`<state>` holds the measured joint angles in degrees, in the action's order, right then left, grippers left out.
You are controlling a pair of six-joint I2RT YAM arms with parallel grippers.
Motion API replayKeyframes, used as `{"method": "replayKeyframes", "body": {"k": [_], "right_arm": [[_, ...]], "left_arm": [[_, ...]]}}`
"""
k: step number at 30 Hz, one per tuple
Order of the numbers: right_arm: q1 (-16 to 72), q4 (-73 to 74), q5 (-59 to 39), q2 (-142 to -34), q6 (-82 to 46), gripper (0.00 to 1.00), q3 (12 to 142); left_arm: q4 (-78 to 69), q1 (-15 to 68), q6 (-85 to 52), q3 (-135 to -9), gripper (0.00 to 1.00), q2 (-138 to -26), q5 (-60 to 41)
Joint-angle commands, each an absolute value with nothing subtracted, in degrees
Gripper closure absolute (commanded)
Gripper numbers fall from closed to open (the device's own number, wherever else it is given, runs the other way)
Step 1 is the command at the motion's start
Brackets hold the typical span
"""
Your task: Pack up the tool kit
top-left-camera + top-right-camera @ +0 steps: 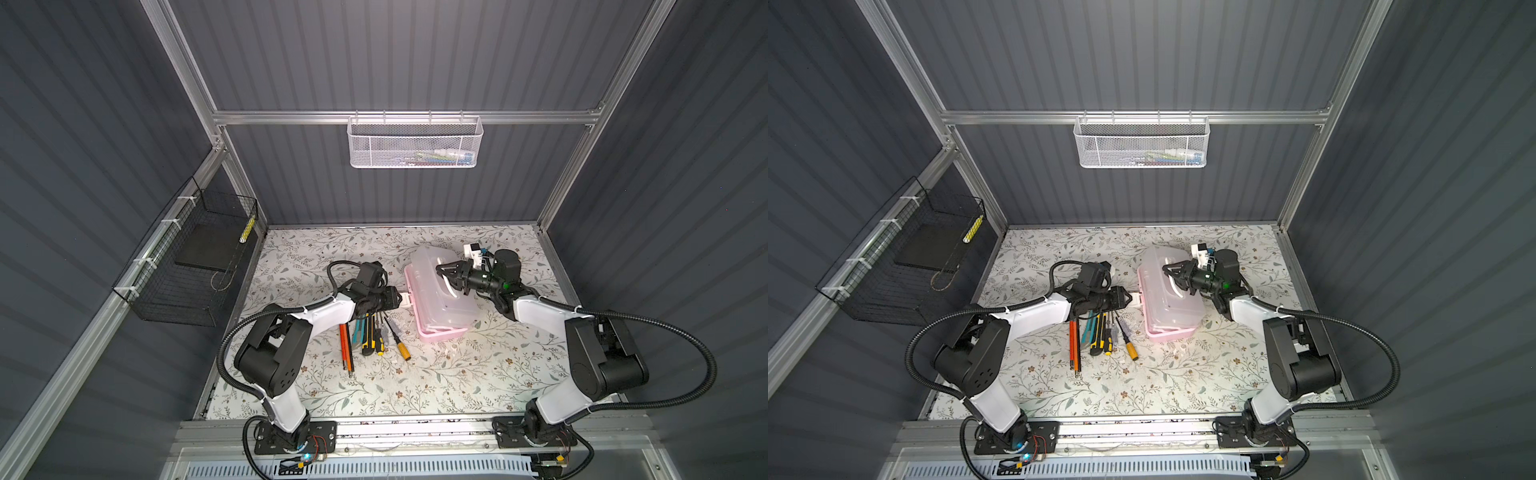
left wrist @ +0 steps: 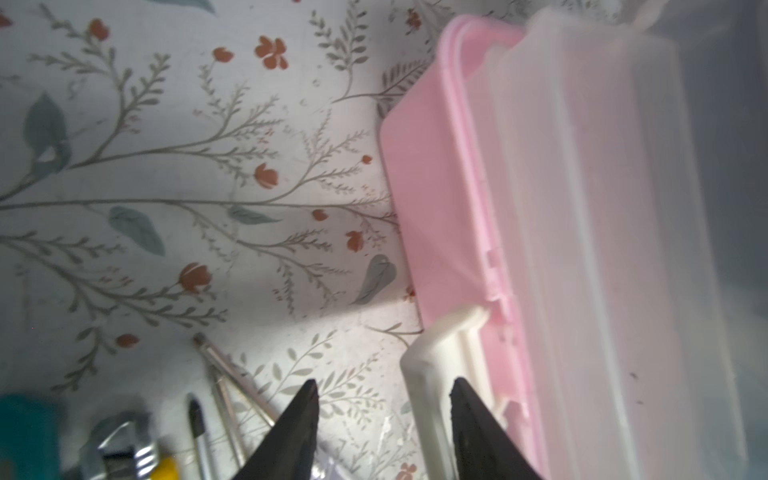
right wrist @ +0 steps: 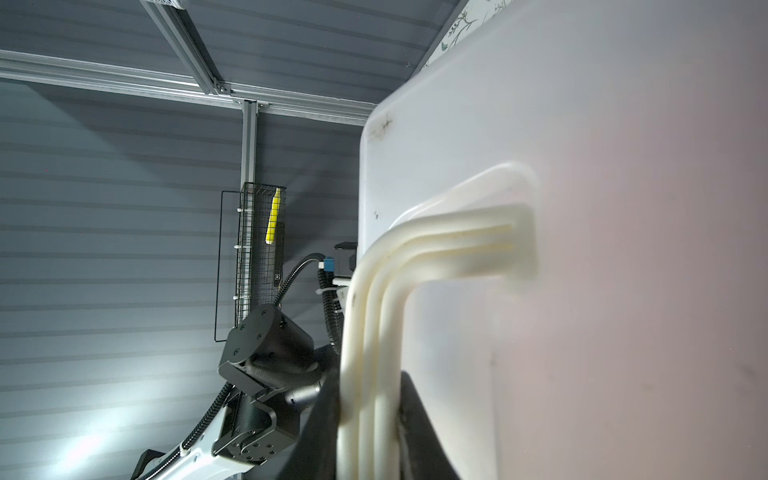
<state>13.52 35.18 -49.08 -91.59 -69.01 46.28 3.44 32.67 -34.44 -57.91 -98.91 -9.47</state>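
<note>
The tool kit box point(image 1: 432, 332) has a pink base and a frosted lid point(image 1: 444, 291), and it lies right of centre on the floral mat in both top views. My right gripper point(image 1: 446, 279) is shut on the white handle point(image 3: 374, 316) on top of the lid point(image 3: 602, 270). My left gripper point(image 1: 400, 300) is open at the box's left side, its jaws straddling the white latch point(image 2: 436, 365). One finger touches the latch and the other stands clear of it. Several screwdrivers and utility knives point(image 1: 370, 338) lie side by side under my left wrist.
A white mesh basket point(image 1: 415, 143) hangs on the back wall. A black wire basket point(image 1: 195, 257) on the left wall holds a yellow item point(image 1: 248, 228). The floral mat point(image 1: 436, 382) runs bare towards the front rail.
</note>
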Motion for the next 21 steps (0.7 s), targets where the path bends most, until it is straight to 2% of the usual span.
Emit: {"method": "replayKeyframes", "body": {"k": [1, 7, 10, 13, 21], "right_arm": [[13.12, 37.27, -51.06, -91.06, -69.87, 1.0, 47.19], [12.53, 39.55, -52.09, -90.81, -71.49, 1.0, 47.21], [12.22, 41.22, -52.55, -90.52, -72.72, 1.0, 46.98], [12.0, 44.65, -53.15, -90.74, -75.24, 1.0, 46.29], [11.43, 65.36, -54.71, -97.09, -89.49, 1.0, 43.95]], "left_arm": [[10.08, 32.78, -31.22, -59.94, 0.47, -97.83, -4.69], [12.21, 32.7, -29.19, -65.28, 0.46, -97.46, -4.17], [10.38, 32.7, -29.42, -67.13, 0.4, -96.05, -5.05], [5.29, 32.7, -31.06, -67.25, 0.29, -95.14, -8.97], [-10.91, 32.7, -41.34, -67.48, 0.25, -99.93, -23.81]]}}
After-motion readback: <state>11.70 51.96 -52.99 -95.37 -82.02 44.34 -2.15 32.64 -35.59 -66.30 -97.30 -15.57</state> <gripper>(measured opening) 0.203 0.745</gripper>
